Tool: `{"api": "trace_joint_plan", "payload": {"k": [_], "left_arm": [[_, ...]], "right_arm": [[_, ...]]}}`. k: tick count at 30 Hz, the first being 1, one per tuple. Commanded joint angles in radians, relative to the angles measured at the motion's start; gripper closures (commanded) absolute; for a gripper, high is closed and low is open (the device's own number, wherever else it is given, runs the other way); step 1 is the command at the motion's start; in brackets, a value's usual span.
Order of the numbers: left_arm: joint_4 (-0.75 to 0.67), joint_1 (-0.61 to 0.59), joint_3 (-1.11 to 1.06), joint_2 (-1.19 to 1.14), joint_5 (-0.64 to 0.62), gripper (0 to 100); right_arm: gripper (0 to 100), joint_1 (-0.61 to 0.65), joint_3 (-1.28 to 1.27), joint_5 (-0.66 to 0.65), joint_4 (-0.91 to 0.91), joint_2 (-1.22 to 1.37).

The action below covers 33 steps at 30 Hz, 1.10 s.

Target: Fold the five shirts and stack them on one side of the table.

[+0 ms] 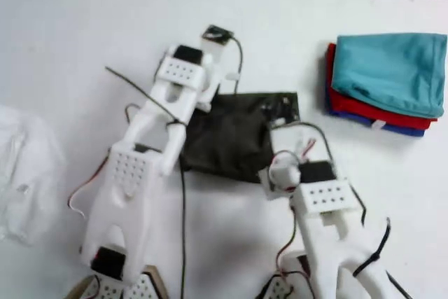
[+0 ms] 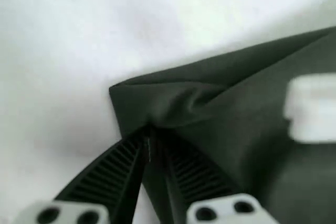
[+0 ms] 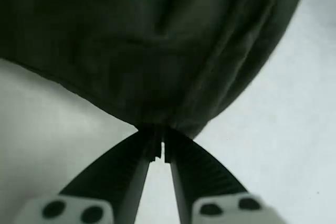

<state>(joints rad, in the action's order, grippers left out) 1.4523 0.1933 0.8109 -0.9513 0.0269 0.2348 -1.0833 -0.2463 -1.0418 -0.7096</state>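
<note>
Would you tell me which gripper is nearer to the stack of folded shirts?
Right. The right gripper pinches the dark shirt at its near corner, toward the stack; the left gripper holds its far corner on the other side.

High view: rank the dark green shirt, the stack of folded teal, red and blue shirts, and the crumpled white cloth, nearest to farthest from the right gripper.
1. The dark green shirt, table centre: the right gripper is shut on its edge.
2. The stack of folded teal, red and blue shirts, far right side.
3. The crumpled white cloth, left edge.
</note>
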Motion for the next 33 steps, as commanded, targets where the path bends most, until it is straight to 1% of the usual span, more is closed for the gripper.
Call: {"api": "trace_joint_plan", "payload": {"k": [1,2,6,9,13,19,22,26,30,33], "left_arm": [[-0.043,-0.040,0.028,-0.017,0.003,98],[-0.046,-0.052,0.028,-0.021,-0.002,98],[-0.043,-0.083,0.028,-0.023,0.002,98],[-0.017,-0.081,0.030,-0.021,0.002,98],[0.023,-0.078,0.081,-0.023,-0.002,98],[0.124,-0.074,0.252,-0.025,0.002,98],[0.204,-0.046,0.349,-0.023,0.002,98],[0.313,-0.008,0.476,-0.032,-0.002,98],[0.322,0.005,0.493,-0.035,-0.003,98],[0.304,0.002,0.501,-0.071,-0.003,98]], "right_arm": [[97.9,0.019,-0.048,0.003,0.084,-0.019],[97.9,0.013,-0.077,-0.005,0.110,-0.019],[97.9,-0.041,-0.190,-0.120,0.219,-0.019],[97.9,-0.102,-0.216,-0.157,0.240,-0.019],[97.9,-0.143,-0.219,-0.158,0.229,-0.021],[97.9,-0.137,-0.195,-0.157,0.182,-0.030],[97.9,-0.145,-0.104,-0.150,0.088,-0.031],[97.9,-0.148,0.086,-0.146,-0.065,-0.073],[97.9,-0.136,0.218,-0.066,-0.114,-0.137],[97.9,-0.079,0.204,-0.028,-0.062,-0.137]]}}
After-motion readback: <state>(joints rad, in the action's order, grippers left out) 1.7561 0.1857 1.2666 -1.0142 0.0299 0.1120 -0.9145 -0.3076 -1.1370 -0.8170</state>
